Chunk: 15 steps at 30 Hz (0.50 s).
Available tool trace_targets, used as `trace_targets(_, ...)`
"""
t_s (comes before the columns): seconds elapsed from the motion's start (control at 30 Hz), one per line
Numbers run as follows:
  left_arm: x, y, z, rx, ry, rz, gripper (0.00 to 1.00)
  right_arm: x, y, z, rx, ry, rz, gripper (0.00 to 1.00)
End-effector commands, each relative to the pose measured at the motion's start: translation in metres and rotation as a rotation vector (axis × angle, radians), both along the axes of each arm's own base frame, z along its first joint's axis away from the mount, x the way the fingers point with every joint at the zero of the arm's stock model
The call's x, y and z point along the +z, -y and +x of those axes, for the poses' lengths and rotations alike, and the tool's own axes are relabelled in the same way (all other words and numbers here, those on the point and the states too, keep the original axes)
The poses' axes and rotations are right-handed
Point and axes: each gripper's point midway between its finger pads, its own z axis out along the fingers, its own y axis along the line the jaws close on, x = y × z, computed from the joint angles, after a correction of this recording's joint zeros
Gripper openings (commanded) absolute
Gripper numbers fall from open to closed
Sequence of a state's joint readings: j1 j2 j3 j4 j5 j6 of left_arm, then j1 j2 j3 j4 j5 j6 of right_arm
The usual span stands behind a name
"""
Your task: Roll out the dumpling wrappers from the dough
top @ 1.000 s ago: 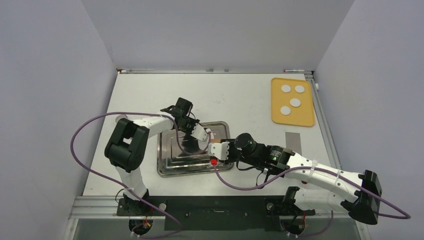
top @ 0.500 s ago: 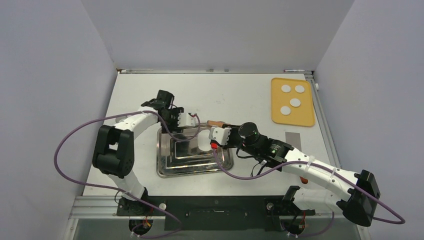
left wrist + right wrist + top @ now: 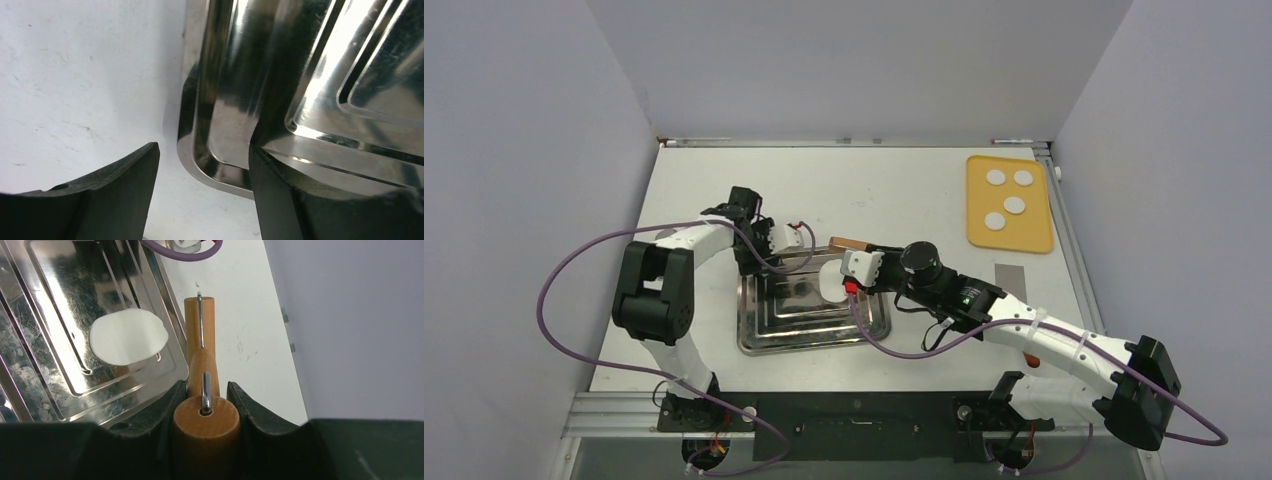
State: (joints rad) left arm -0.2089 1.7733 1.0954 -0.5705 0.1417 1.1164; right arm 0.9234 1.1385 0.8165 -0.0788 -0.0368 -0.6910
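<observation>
Holds a wooden rolling pin (image 3: 192, 330) clamped in the right end effector (image 3: 205, 392), just beside the steel tray (image 3: 759, 340). Spreads the left end effector (image 3: 201, 155) apart, astride the tray's corner rim. Shows 4 dumpling wrappers (image 3: 1014, 205) on a yellow board (image 3: 1034, 235) at the bench's (image 3: 904, 190) far right, well apart from 1 white dough oval (image 3: 128, 336) in the tray.

- The tray (image 3: 804, 346) sits on the table (image 3: 904, 190), left of centre.
- Dough (image 3: 128, 336) lies in the tray's far right part.
- The rolling pin (image 3: 206, 425) in my right gripper (image 3: 205, 390) is beside the dough, seemingly just outside the rim.
- My left gripper (image 3: 202, 160) straddles the tray's far left corner.
- Four wrappers (image 3: 1015, 205) lie on a board (image 3: 1024, 235), far right.
</observation>
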Motion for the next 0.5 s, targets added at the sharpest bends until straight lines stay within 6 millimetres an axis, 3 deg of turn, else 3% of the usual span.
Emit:
trace_targets(0.0,-0.030,-0.008,0.003,0.047,-0.026,0.044,0.61,0.026,-0.012,0.006,0.017,0.050,0.103,0.08)
trace_targets(0.1,-0.033,-0.008,0.005,0.037,-0.029,0.047,0.54,0.026,-0.013,0.007,0.018,0.049,0.104,0.08)
trace_targets(0.37,-0.038,0.001,0.011,-0.073,-0.024,0.035,0.00,0.024,-0.018,0.012,0.020,0.041,0.102,0.08)
trace_targets(0.47,-0.039,0.004,0.019,-0.141,0.016,0.036,0.00,0.017,-0.022,0.014,0.038,0.036,0.071,0.09)
